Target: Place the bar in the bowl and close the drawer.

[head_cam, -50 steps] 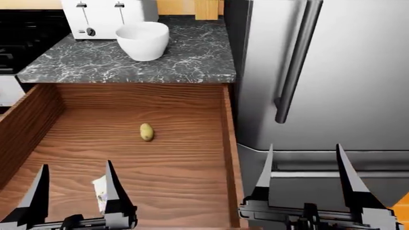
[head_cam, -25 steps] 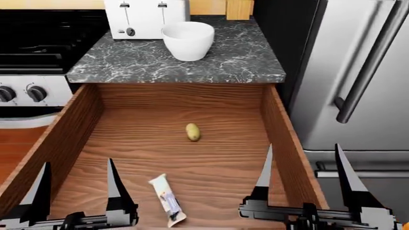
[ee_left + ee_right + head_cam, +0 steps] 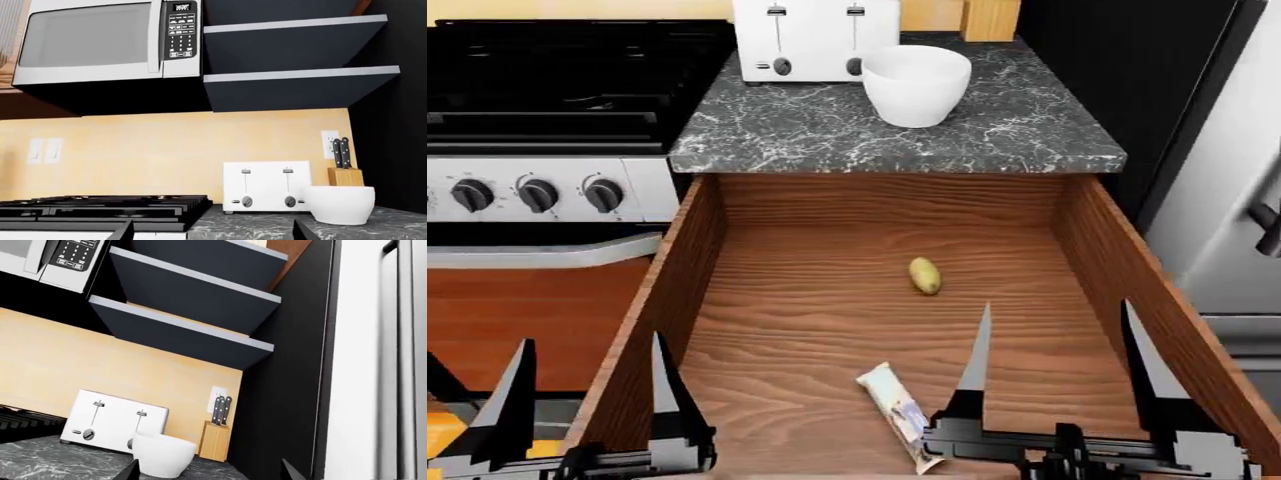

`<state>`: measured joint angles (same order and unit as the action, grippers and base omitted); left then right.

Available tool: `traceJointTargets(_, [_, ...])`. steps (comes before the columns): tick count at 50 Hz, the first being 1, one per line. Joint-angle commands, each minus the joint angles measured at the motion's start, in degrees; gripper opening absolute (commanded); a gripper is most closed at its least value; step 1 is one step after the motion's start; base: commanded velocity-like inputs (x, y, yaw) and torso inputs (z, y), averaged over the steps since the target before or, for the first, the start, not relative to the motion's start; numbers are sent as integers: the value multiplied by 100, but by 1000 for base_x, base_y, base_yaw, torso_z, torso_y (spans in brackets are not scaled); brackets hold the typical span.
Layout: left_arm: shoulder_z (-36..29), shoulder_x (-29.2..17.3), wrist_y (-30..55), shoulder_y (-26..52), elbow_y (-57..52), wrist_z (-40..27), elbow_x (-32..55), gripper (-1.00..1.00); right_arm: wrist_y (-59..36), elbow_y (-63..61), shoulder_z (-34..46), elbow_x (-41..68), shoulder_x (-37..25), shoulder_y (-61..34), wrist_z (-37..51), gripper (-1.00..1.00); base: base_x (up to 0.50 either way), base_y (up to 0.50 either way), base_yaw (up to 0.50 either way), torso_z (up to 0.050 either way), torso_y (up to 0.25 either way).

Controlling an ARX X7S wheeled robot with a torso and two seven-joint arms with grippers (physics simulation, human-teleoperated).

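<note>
The bar (image 3: 897, 417), a white wrapped stick, lies on the floor of the open drawer (image 3: 689, 262) near its front. The white bowl (image 3: 916, 85) stands on the marble counter behind the drawer; it also shows in the wrist views as bowl (image 3: 339, 204) and bowl (image 3: 162, 454). My left gripper (image 3: 589, 348) is open and empty above the drawer's left wall. My right gripper (image 3: 1057, 310) is open and empty over the drawer's front right, just right of the bar. Both wrist views face the back wall, with the left gripper (image 3: 212, 230) and right gripper (image 3: 210, 470) showing only fingertips.
A small yellowish potato (image 3: 924, 275) lies mid-drawer. A white toaster (image 3: 814, 38) and a knife block (image 3: 215, 440) stand behind the bowl. A stove (image 3: 547, 110) is left of the counter, a microwave (image 3: 100, 42) above it, and the fridge (image 3: 373, 360) at right.
The head view has swung left: counter, bowl and drawer slid right in the frame, the stove came into view and the fridge mostly left. The bar now shows fully. Both grippers stayed open.
</note>
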<state>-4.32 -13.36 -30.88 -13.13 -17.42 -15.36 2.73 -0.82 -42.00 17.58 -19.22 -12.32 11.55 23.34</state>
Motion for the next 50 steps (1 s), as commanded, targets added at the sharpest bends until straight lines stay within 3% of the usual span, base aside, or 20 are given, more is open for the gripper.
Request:
traceJointTargets(1, [-32,-30,-19,-14,-2,-31,5,100,-45,-44,46,-1,-33,-10,7,100,-1,477,0,0,0])
traceJointTargets(20, [-111,-56,71,87,45,-77,0,100,-108,42,30,125,-87,-70,49,100,-1,477,0,0,0])
traceJointTargets(38, [23,-54,-4,-106,-9,-294,23,100,80,104,82,203,-187,32,152,100,0,3,0,0,0])
traceJointTargets(50, [973,240,-36,-440,553,-1187,367,100,49,147,65,362,-226,-58,132,100,0,0,0,0,0])
